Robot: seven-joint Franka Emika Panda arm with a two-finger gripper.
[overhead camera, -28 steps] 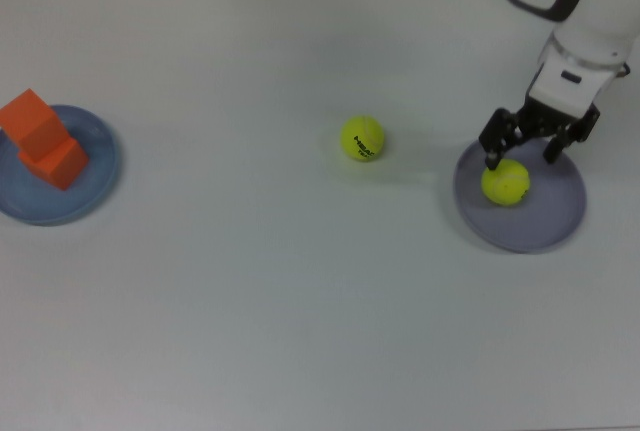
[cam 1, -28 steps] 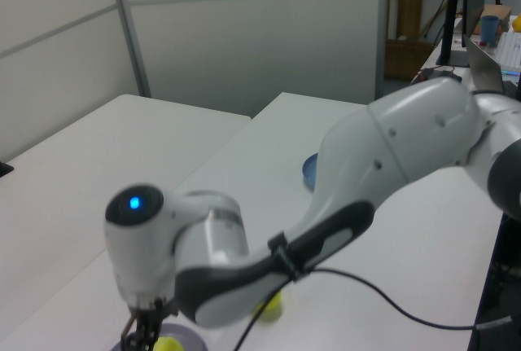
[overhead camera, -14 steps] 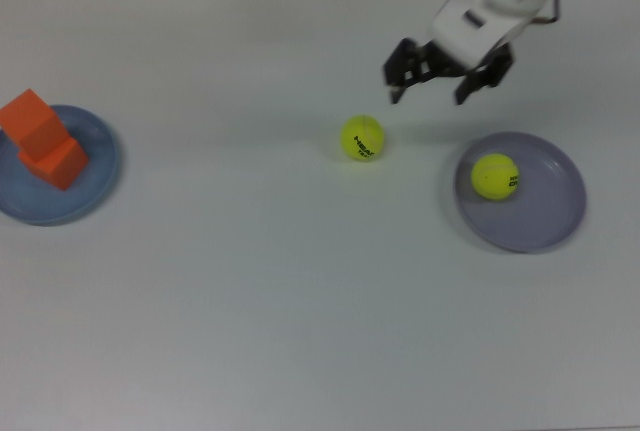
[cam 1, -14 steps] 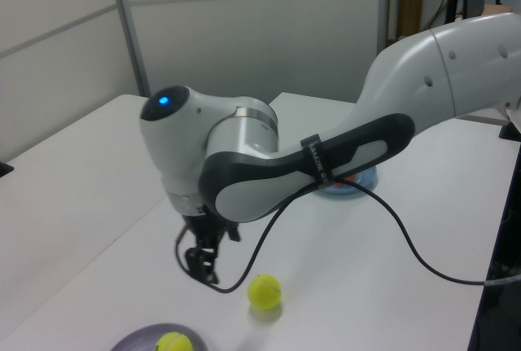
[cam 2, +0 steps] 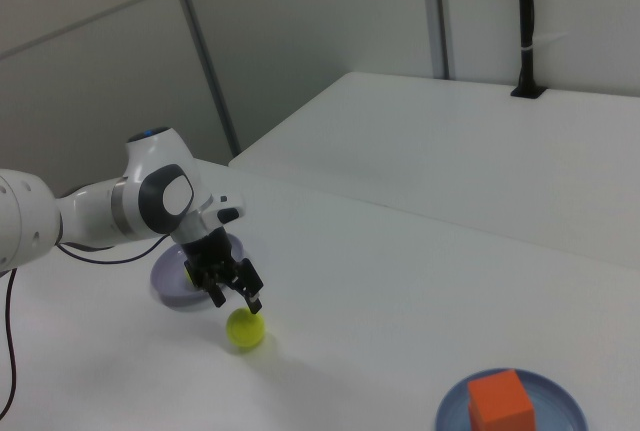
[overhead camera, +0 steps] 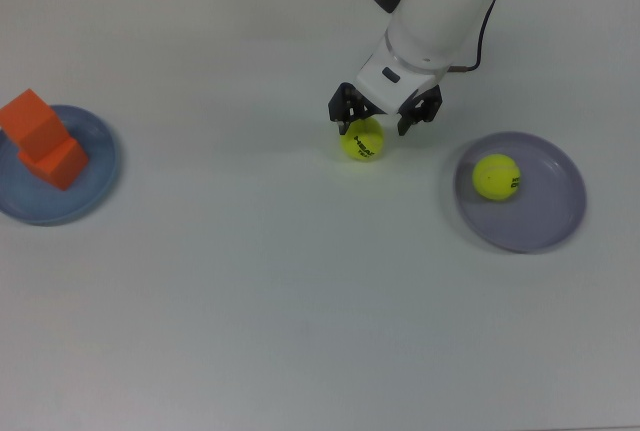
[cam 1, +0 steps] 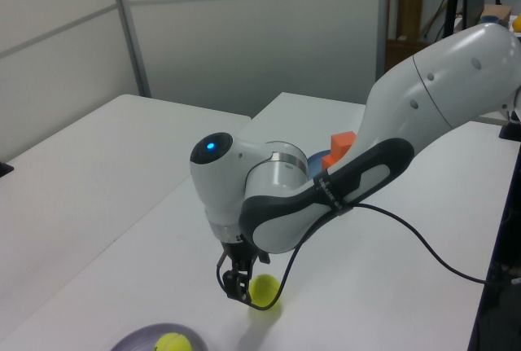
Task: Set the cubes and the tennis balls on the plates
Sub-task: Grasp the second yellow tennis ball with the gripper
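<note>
Over the table's (overhead camera: 250,291) middle my gripper (overhead camera: 386,120) hangs spread, fingers above one tennis ball (overhead camera: 362,140) whose black lettering I can't quite read. Second tennis ball (overhead camera: 495,176) sits on the lavender plate (overhead camera: 550,221). Two orange cubes (overhead camera: 42,141), one stacked offset on the other, lie on the blue plate (overhead camera: 95,186).

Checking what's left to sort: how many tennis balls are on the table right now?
2. One tennis ball lies on the lavender plate at the top view's right; the other tennis ball sits on the bare table near the middle, under the open gripper.
</note>
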